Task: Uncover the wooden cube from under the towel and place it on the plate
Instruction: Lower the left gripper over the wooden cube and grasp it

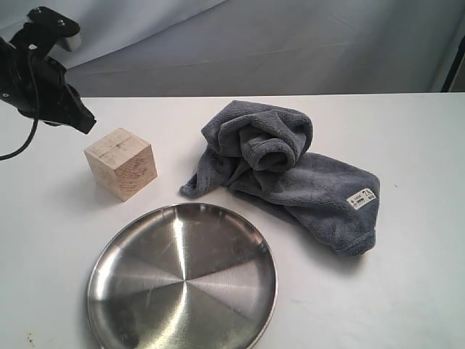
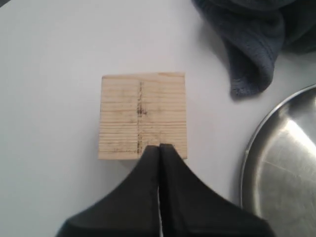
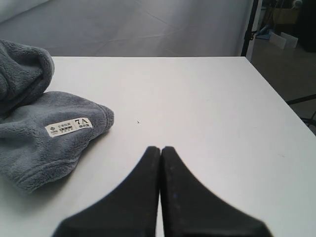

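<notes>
The wooden cube (image 1: 121, 163) stands uncovered on the white table, left of the crumpled blue-grey towel (image 1: 287, 171) and behind the steel plate (image 1: 183, 280). My left gripper (image 1: 86, 121) hangs above and just behind-left of the cube, shut with nothing in it. In the left wrist view its closed tips (image 2: 159, 147) sit over the cube (image 2: 143, 116), whose top face shows wood grain and a dark streak with a small knot; a towel corner (image 2: 252, 44) and the plate rim (image 2: 276, 163) lie beside it. My right gripper (image 3: 160, 149) is shut and empty above the bare table, right of the towel (image 3: 44, 128).
A grey backdrop curtain (image 1: 276, 43) hangs behind the table. The table's right edge (image 3: 276, 94) drops off near a black stand (image 3: 249, 29). The plate reaches the bottom edge of the exterior view.
</notes>
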`<state>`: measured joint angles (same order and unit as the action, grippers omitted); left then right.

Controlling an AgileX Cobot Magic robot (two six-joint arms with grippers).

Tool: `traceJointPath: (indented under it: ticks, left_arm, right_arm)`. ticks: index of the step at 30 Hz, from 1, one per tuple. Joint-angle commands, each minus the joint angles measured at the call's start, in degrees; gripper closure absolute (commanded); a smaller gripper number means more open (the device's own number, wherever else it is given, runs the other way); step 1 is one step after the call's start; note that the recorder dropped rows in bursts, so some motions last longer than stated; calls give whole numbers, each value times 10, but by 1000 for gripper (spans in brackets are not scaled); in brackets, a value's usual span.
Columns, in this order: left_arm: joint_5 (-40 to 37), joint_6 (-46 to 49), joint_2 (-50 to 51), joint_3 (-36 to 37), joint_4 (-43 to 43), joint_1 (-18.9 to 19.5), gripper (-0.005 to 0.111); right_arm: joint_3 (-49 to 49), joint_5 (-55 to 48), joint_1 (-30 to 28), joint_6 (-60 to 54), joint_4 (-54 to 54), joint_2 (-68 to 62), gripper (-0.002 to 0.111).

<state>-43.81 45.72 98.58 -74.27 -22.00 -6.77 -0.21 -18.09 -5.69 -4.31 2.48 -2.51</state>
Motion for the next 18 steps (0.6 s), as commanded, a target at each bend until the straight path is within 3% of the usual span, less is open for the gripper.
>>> traceJointPath:
  ticks: [1, 4, 5, 7, 9, 18]
  left_arm:
    - [1, 53, -5, 3, -55, 5, 99]
    - [-13, 74, 8, 3, -55, 5, 70]
    - [-13, 72, 14, 3, -55, 5, 55]
    - [-12, 48, 37, 3, -57, 5, 12]
    - [9, 32, 54, 3, -57, 5, 3]
    - [70, 68, 117, 0, -57, 5, 2]
  right_arm:
    - [2, 2, 1, 3, 0, 3, 108]
    - [2, 2, 1, 3, 0, 3, 108]
    - [2, 2, 1, 3, 0, 3, 108]
    - [2, 2, 1, 3, 0, 3, 108]
    - [2, 2, 1, 3, 0, 3, 108]
    - [2, 2, 1, 3, 0, 3, 108]
